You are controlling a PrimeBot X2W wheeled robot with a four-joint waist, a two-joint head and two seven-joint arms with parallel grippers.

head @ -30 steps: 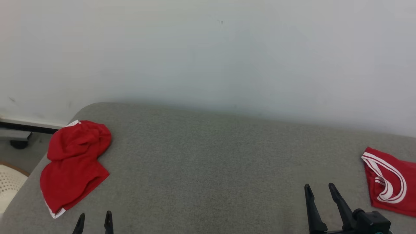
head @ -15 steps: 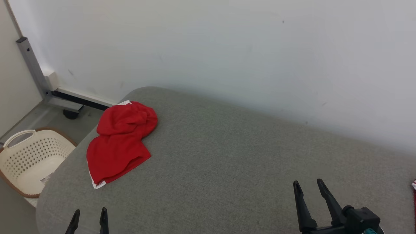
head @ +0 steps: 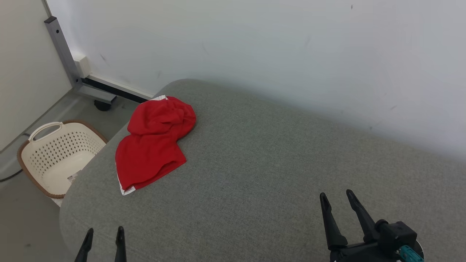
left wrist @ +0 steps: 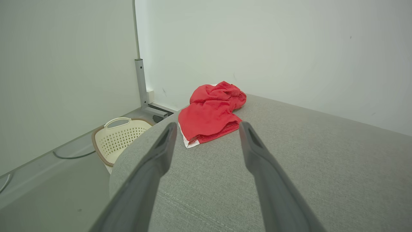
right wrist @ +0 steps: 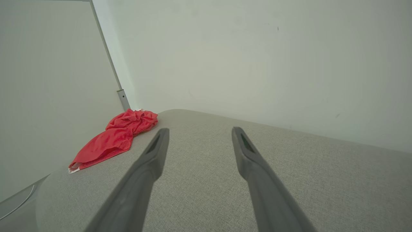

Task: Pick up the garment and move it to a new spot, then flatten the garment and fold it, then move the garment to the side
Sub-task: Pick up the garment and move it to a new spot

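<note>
Surface: grey woven cushion top (head: 262, 174) with a rounded corner, set against a plain white wall (head: 255, 43).
Garment: red garment (head: 154, 145) with white trim, crumpled in a loose heap near the cushion's far left corner, close to the edge.
Handling: judged light, soft and limp. It should sag and drape when lifted rather than hold a shape. Not fragile, and the knit looks grippy rather than slippery.
Where to grip: a raised fold on the bunched far end, or the white-trimmed hem at the near corner. Two spread grips would likely let it hang open.
Left gripper (head: 105, 233): jaws wide apart and empty, at the near edge, well apart from the garment.
Right gripper (head: 336, 195): jaws spread and empty, over bare cushion, farther from the garment.
Count: one garment, one cream basket (head: 54, 156) on the floor beside the cushion, and two grippers with two fingers each.
</note>
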